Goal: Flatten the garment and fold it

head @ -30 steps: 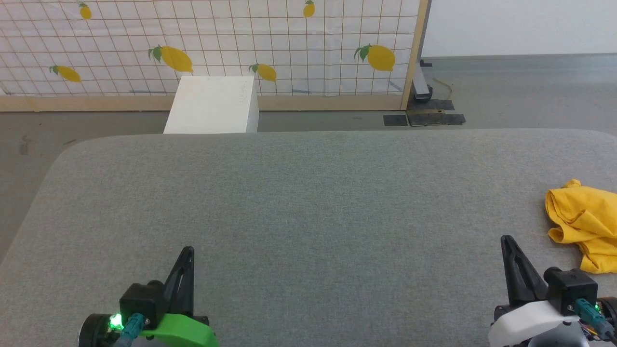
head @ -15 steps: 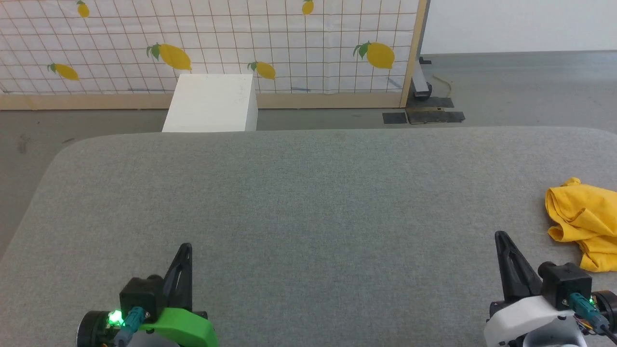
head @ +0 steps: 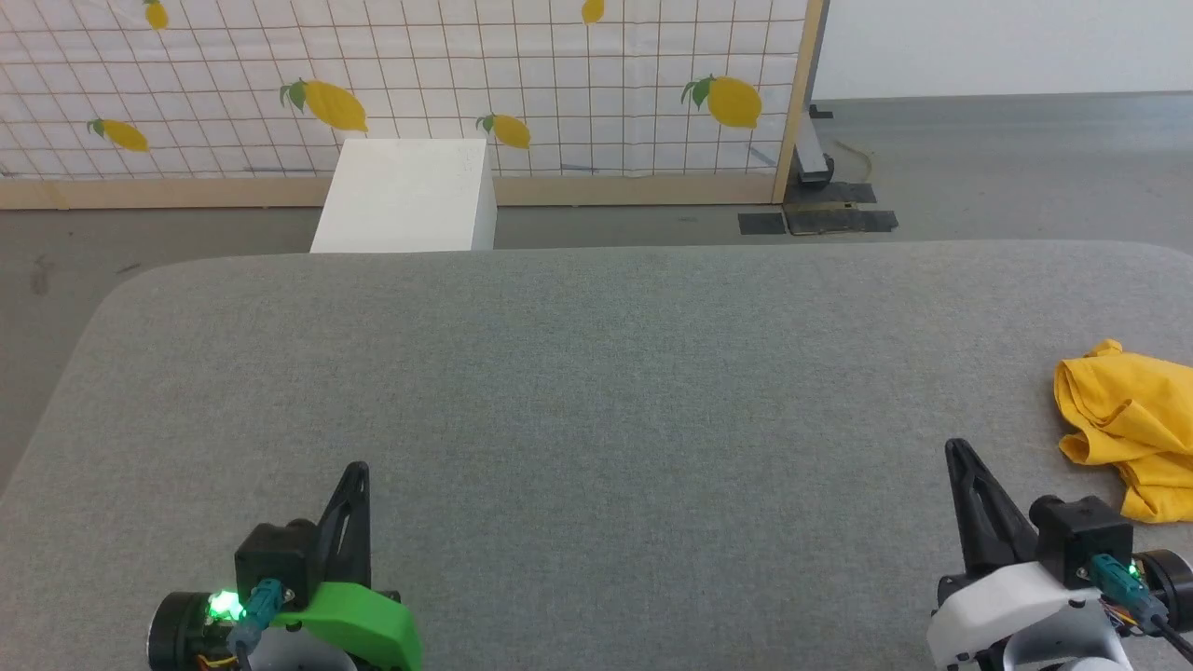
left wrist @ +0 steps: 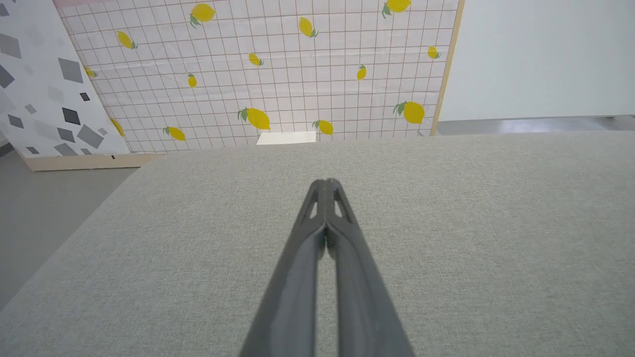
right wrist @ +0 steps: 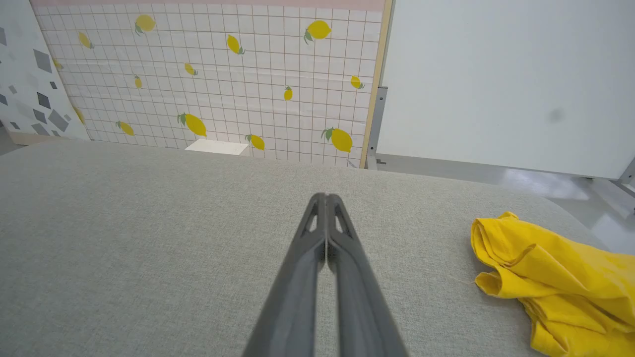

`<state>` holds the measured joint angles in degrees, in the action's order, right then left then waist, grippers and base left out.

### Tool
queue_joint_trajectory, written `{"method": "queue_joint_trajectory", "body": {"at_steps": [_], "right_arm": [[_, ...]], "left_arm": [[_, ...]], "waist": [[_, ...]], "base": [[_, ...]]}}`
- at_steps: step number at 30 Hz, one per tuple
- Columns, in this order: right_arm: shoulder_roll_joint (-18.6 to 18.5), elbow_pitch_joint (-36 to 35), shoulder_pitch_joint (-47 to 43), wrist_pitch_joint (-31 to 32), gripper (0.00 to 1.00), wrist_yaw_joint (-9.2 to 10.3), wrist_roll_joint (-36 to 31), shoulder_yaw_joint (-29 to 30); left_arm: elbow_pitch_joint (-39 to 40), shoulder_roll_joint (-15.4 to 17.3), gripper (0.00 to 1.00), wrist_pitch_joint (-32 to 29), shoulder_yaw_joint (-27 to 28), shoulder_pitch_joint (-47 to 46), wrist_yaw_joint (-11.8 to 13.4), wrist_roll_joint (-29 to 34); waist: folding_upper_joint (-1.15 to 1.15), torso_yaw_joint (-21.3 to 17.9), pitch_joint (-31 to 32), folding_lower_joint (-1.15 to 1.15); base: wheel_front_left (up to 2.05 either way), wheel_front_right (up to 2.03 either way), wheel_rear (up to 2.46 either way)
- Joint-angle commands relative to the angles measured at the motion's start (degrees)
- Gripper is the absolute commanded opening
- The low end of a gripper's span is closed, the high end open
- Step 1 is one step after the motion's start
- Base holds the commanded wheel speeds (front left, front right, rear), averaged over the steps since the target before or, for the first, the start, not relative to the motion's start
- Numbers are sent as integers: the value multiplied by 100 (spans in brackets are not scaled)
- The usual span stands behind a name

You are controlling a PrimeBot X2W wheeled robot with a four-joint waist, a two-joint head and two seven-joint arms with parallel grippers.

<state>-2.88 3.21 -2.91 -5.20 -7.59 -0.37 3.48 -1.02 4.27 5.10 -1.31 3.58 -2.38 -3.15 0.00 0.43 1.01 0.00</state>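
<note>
The garment (head: 1128,419) is a crumpled mustard-yellow heap at the right edge of the grey padded table (head: 596,391), partly cut off by the picture's edge; its print is hidden in the folds. In the right wrist view the garment (right wrist: 560,277) lies to the right of my fingers. My right gripper (head: 958,454) is shut and empty, a short way left of the heap and apart from it; its tips (right wrist: 326,197) meet over bare table. My left gripper (head: 355,472) is shut and empty at the lower left, fingers closed together (left wrist: 325,183) over the table.
A white box (head: 405,196) stands on the floor beyond the table's far edge. Behind it is a lemon-print grid panel (head: 419,84) in a wooden frame, with a metal post and black floor mats (head: 820,219) at its right end.
The whole head view has shifted slightly, so the camera moved. Both grippers sit a little higher in the picture; both stay shut. The garment lies as before.
</note>
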Motion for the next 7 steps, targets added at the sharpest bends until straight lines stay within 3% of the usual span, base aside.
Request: {"method": "queue_joint_trajectory", "body": {"at_steps": [1,7], "right_arm": [[0,-48,113,39,0,7,23,-33],[0,-87,139,108,0,7,25,-79]], "left_arm": [[30,-22,0,-27,17,-112,41,50],[40,-39,0,-97,33,-147,69,88]], "waist": [[0,-1,-3,0],[0,-7,-17,0]], "base": [[0,0,0],[0,0,0]]}}
